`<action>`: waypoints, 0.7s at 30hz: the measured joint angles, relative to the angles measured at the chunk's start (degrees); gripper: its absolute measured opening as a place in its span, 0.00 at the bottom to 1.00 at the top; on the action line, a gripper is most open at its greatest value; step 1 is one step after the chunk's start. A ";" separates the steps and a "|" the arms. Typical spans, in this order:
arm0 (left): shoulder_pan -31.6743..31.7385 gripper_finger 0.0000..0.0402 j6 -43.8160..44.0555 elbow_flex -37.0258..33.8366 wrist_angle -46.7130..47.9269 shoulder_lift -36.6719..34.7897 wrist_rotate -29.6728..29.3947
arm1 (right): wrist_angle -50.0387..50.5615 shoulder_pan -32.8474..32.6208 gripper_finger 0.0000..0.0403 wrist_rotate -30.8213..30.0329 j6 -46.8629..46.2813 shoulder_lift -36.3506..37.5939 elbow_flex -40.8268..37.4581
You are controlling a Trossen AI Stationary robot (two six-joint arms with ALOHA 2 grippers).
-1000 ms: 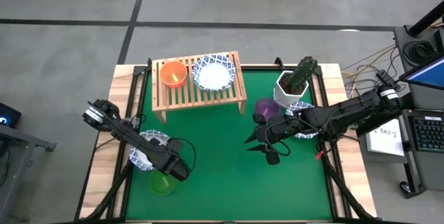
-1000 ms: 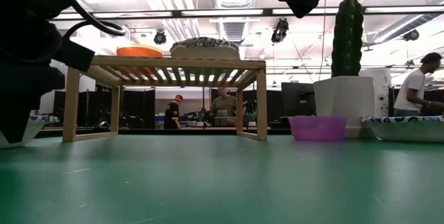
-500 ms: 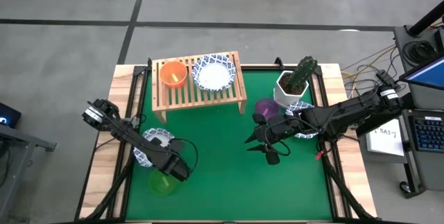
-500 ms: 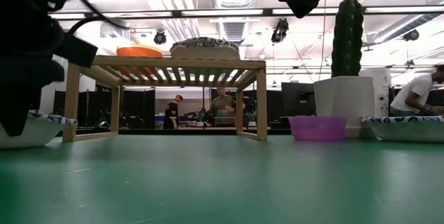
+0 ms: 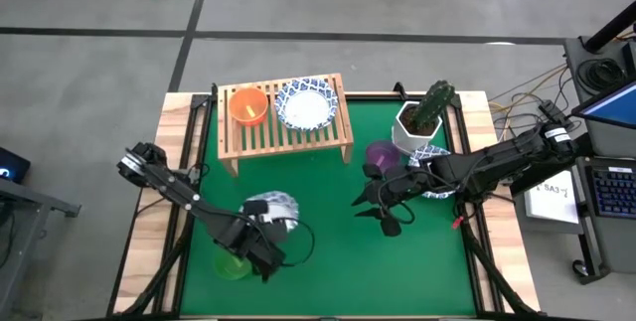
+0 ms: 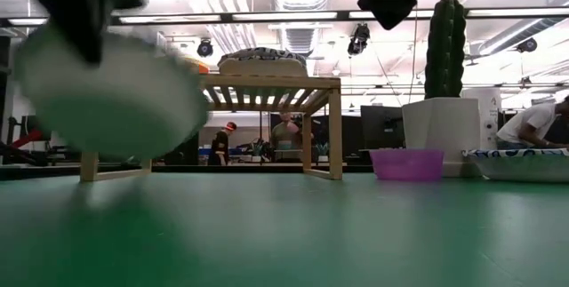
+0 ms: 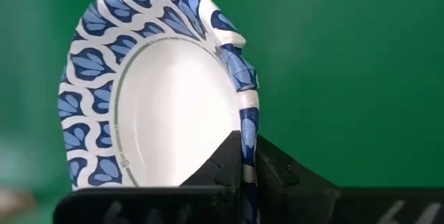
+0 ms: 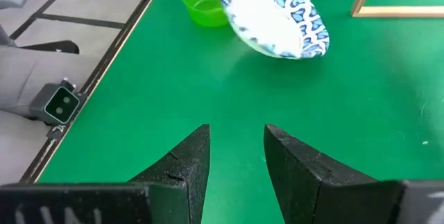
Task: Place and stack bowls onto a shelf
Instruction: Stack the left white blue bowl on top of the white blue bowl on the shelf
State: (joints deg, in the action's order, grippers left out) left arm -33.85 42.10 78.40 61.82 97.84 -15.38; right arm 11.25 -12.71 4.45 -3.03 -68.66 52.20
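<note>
My left gripper (image 5: 260,228) is shut on a wide bowl (image 5: 274,209) that is white inside with a blue-and-white patterned rim. It holds the bowl in the air over the near left of the green mat. A small green bowl (image 5: 231,264) stands on the mat beside that arm. The wooden slat shelf (image 5: 338,125) at the far edge carries an orange-red bowl (image 5: 248,105) and another patterned bowl (image 5: 305,103). My right gripper (image 5: 383,212) hangs open mid-table, with nothing between its fingers. A purple bowl (image 5: 381,153) and a third patterned bowl (image 5: 434,179) sit by the right arm. My left gripper pinches the bowl's patterned rim (image 7: 246,121) between its two fingers, one finger inside the bowl and one outside. In the low view the bowl (image 6: 107,100) hangs tilted below the gripper, clear of the mat.
A white pot with a cactus (image 5: 425,114) stands at the far right, behind the purple bowl. The right arm lies partly across the third patterned bowl. Open green mat (image 5: 328,271) stretches along the near side. Beyond the table people show in the room.
My left gripper has shut on the patterned bowl's rim. It has lifted the bowl off the mat and carried it toward the table's right. The bowl, which lay flat near the left edge, now hangs tilted in the air. My right arm has kept still.
</note>
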 joint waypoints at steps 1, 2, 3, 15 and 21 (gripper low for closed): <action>-0.19 0.00 -3.60 1.64 -0.04 0.00 -0.88 | 0.02 0.00 0.31 0.00 0.00 0.00 -0.19; -0.30 0.00 -7.25 3.41 -0.04 0.00 -1.66 | 0.00 0.00 0.31 0.00 0.00 0.00 -0.38; -0.39 0.00 -10.94 5.08 -0.20 0.00 -2.44 | 0.01 0.00 0.31 0.01 0.00 0.00 -0.61; 3.55 0.00 -44.12 17.48 0.32 -1.80 -13.42 | 0.04 0.00 0.31 0.11 0.28 0.00 -1.02; 9.39 0.00 -50.77 18.39 -0.02 -4.37 -16.95 | 0.04 0.00 0.31 0.28 2.38 0.00 -1.02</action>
State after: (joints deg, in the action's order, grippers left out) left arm -24.46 -8.67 96.79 61.80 93.47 -32.34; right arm 11.29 -12.71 4.73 -0.64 -68.66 51.18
